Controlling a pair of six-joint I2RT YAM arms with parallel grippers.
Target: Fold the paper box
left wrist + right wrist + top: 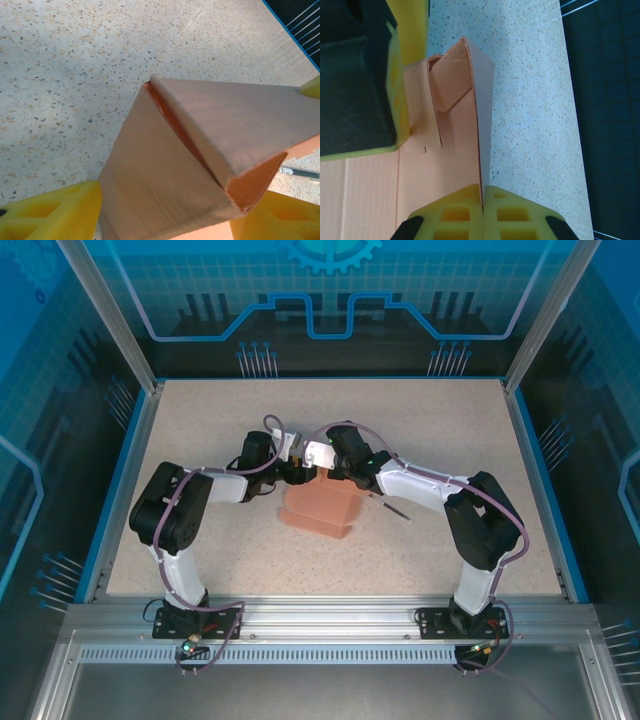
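Observation:
The salmon-pink paper box (322, 508) lies half folded at the table's middle, both arms meeting over its far end. In the left wrist view a raised corner of the paper box (165, 165) sits between the yellow fingers (55, 215), which are part open; my left gripper (165, 212) does not grip it there. My left gripper (291, 475) stands close beside my right gripper (321, 469). My right gripper (483, 196) is shut on the thin upright wall of the paper box (482, 115). A folded flap (451, 82) leans inward beside the left gripper's finger (410, 45).
A thin dark pen-like stick (395, 509) lies on the speckled table (450, 430) just right of the box, and shows again as a stick (300, 173). Blue rails (120, 480) and a metal frame border the table. Bare table surface lies around the box.

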